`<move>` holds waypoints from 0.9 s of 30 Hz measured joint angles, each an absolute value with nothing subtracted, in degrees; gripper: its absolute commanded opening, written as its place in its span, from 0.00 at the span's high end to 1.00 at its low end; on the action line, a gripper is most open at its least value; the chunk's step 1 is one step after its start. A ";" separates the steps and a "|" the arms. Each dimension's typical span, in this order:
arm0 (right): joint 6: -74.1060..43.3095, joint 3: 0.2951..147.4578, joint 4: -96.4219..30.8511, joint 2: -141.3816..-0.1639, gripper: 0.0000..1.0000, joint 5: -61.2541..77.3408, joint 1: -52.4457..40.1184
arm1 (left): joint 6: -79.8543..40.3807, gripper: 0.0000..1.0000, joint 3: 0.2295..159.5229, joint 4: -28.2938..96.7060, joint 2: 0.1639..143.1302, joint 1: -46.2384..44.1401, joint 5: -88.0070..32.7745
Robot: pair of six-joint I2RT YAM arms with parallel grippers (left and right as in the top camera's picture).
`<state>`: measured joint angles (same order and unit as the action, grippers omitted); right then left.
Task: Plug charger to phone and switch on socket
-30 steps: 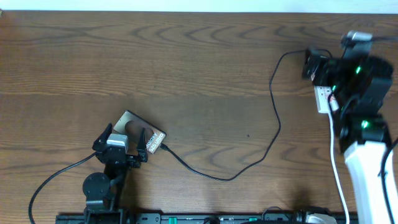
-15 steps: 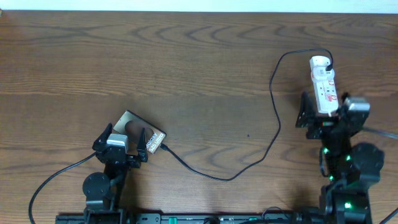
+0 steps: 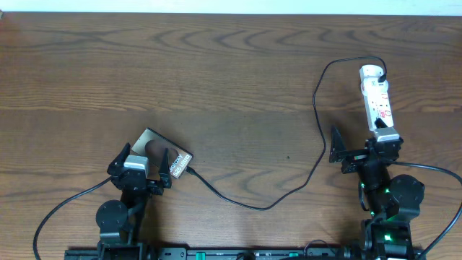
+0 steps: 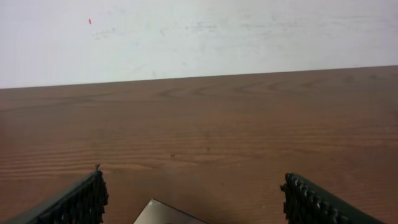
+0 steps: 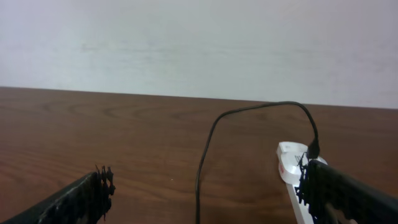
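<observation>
The grey-brown phone (image 3: 153, 139) lies flat at the near left, and one corner of it (image 4: 166, 213) shows in the left wrist view. My left gripper (image 3: 144, 160) hovers over its near half, open, one finger on each side (image 4: 193, 205). The black charger cable (image 3: 321, 137) runs from the phone's right edge in a long curve to the far end of the white socket strip (image 3: 377, 97). My right gripper (image 3: 363, 142) is open just before the strip's near end. In the right wrist view the cable (image 5: 200, 180) passes between its fingers (image 5: 205, 196), with the socket (image 5: 291, 167) at the right.
A thick black robot cable (image 3: 61, 209) loops off the left arm's wrist, and another (image 3: 437, 170) leaves the right arm. A black rail (image 3: 216, 253) runs along the near table edge. A white wall (image 4: 199, 37) stands behind the far edge.
My right arm has drawn back from over the socket toward the near edge, uncovering the whole strip. The left arm, phone and cable have not moved.
</observation>
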<state>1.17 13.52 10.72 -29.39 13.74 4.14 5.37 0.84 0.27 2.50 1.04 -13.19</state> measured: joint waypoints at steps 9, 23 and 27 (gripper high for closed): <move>2.63 13.50 8.23 -28.71 0.01 16.01 4.14 | 5.37 0.13 0.84 0.27 2.50 1.04 -13.19; 5.56 8.32 -3.31 -4.67 0.01 15.62 4.14 | 5.37 0.13 0.89 0.36 2.50 1.06 -13.19; 2.85 1.72 -1.30 -0.84 0.01 14.22 4.16 | 5.39 0.13 0.89 0.38 2.50 1.08 -13.19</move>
